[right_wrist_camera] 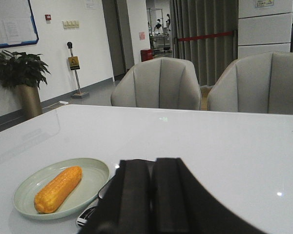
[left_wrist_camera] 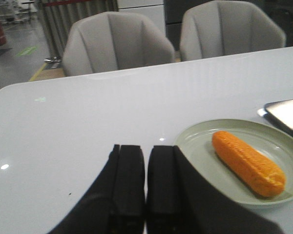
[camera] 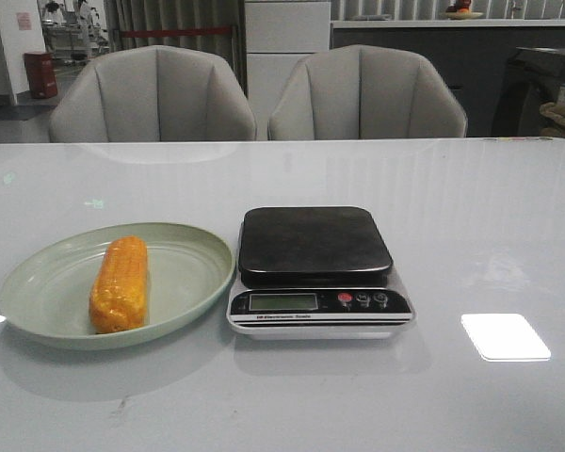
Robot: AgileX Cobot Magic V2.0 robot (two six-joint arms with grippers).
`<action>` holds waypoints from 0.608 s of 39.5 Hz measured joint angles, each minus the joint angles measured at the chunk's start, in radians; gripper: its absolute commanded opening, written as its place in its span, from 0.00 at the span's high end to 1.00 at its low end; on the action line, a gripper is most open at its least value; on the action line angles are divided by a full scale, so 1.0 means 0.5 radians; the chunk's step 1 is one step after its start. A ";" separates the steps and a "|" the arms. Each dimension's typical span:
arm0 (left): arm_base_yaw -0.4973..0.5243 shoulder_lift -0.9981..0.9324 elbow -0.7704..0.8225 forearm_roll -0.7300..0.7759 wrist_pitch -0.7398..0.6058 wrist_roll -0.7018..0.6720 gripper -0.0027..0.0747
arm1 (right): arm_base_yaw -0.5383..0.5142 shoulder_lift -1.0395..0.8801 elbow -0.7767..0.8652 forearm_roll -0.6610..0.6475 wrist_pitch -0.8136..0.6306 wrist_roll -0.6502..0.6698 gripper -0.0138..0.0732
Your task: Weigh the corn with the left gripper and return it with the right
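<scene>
Front view: one corn cob (camera: 120, 284), one pale green plate (camera: 38, 297), one electronic kitchen scale (camera: 318, 271), two grey chairs (camera: 153, 96) behind the white table (camera: 490, 235); neither arm shows in this view.
Corn: lies lengthwise in the plate, on the table's left side, touched by no pincer.
Plate: sits just beside the scale's left edge.
Scale: one dark platform, bare; one display and three round buttons along its front.
Left gripper (left_wrist_camera: 146, 187): jaws drawn together with only a thin slit between, holding nothing, above bare table near the plate's rim.
Right gripper (right_wrist_camera: 153, 195): jaws pressed together, holding nothing, mostly hiding the scale in its own wrist view.
Light: one bright rectangular reflection (camera: 505, 336) on the table right of the scale.
</scene>
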 measured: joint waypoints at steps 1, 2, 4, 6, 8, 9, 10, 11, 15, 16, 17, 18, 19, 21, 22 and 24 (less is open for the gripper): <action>0.046 0.000 0.029 0.000 -0.035 0.000 0.82 | 0.000 0.000 0.000 0.000 0.000 0.000 0.66; 0.072 0.000 0.059 0.000 -0.080 0.000 0.82 | 0.000 0.000 0.000 0.000 0.003 0.000 0.66; 0.122 0.000 0.114 0.000 -0.164 0.000 0.82 | 0.000 0.000 0.000 0.000 0.003 0.000 0.66; 0.164 0.000 0.153 0.000 -0.234 0.000 0.82 | 0.000 0.000 0.000 0.000 0.003 0.000 0.66; 0.186 0.000 0.153 -0.022 -0.303 0.000 0.82 | 0.000 0.000 0.000 0.000 0.003 0.000 0.66; 0.190 0.000 0.153 -0.045 -0.350 0.000 0.82 | 0.000 0.000 0.000 0.000 0.003 0.000 0.66; 0.194 0.000 0.153 -0.064 -0.366 0.000 0.82 | 0.000 0.000 0.000 0.000 0.003 0.000 0.66; 0.198 0.000 0.153 -0.097 -0.375 0.000 0.82 | 0.000 0.000 0.000 0.000 0.003 0.000 0.66; 0.202 0.000 0.153 -0.172 -0.378 0.000 0.82 | 0.000 0.000 0.000 0.000 0.003 0.000 0.66; 0.202 0.000 0.153 -0.177 -0.378 0.000 0.82 | 0.000 0.000 0.000 0.000 0.003 0.000 0.66; 0.202 0.000 0.153 -0.186 -0.380 0.000 0.82 | 0.000 0.000 0.000 0.000 0.003 0.000 0.66; 0.202 0.000 0.153 -0.189 -0.380 0.000 0.82 | 0.000 0.000 0.000 0.000 0.003 0.000 0.66; 0.205 0.000 0.153 -0.193 -0.380 0.000 0.82 | 0.000 0.000 0.000 0.000 0.003 0.000 0.66; 0.205 0.000 0.153 -0.200 -0.380 0.000 0.82 | 0.000 0.000 0.000 0.000 0.003 0.000 0.66; 0.205 0.000 0.153 -0.201 -0.380 0.000 0.82 | 0.000 0.000 0.000 0.000 0.003 0.000 0.66; 0.205 0.000 0.153 -0.201 -0.380 0.000 0.82 | 0.000 0.000 0.000 0.000 0.003 0.000 0.66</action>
